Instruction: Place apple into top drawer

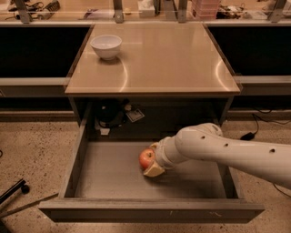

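My end effector (153, 159) is down inside the open top drawer (150, 211), a little right of its middle, and it pinches the apple (146, 159) between its two pale fingers (153, 171). One finger is on the far side of the fruit and one on the near side. The apple sits low over the grey drawer bottom; I cannot tell whether it touches it. My white arm (227, 150) reaches in across the drawer's right wall.

The desk (173, 59) above has a smooth tan top that catches the light, with a white bowl (106, 46) near its back left corner. In the shadow under the desk lie dark objects and a small light card (135, 114). The floor (32, 150) is speckled stone, with a black cable and plug (248, 135) beyond the desk's front right corner. Dark recesses flank the desk, and a cluttered counter (41, 11) runs along its back edge.
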Robot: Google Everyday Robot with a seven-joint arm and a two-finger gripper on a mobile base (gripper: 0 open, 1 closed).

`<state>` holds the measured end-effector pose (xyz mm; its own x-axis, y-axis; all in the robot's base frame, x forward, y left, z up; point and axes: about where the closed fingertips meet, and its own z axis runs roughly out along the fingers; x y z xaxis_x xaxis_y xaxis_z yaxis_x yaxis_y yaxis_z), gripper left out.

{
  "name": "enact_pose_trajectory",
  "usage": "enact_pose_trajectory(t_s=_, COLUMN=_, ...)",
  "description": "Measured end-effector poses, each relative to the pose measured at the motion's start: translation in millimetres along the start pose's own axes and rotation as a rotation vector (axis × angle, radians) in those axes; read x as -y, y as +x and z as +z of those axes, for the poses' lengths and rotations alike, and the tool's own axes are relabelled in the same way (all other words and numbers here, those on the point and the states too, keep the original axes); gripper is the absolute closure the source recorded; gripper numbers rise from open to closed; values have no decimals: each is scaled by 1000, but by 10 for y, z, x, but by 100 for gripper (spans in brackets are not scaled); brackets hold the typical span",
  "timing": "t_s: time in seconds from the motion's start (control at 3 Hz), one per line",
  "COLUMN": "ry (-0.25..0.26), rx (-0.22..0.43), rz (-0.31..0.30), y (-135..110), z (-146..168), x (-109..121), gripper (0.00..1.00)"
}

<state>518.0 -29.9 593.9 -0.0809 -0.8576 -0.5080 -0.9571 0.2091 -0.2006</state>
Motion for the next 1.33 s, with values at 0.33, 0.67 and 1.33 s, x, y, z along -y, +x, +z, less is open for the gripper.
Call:
enact_pose_trajectory(t_s=0.33, ry=0, rx=0, rz=0, y=-8, z=-14, x=3, gripper=100)
enact_pose_trajectory(t_s=0.67, ry=0, rx=0, rz=0, y=-8, z=-13, x=3, gripper=81)
enact_pose_trajectory(t_s=1.33, ry=0, rx=0, rz=0, y=-9, z=-13, x=3, gripper=34)
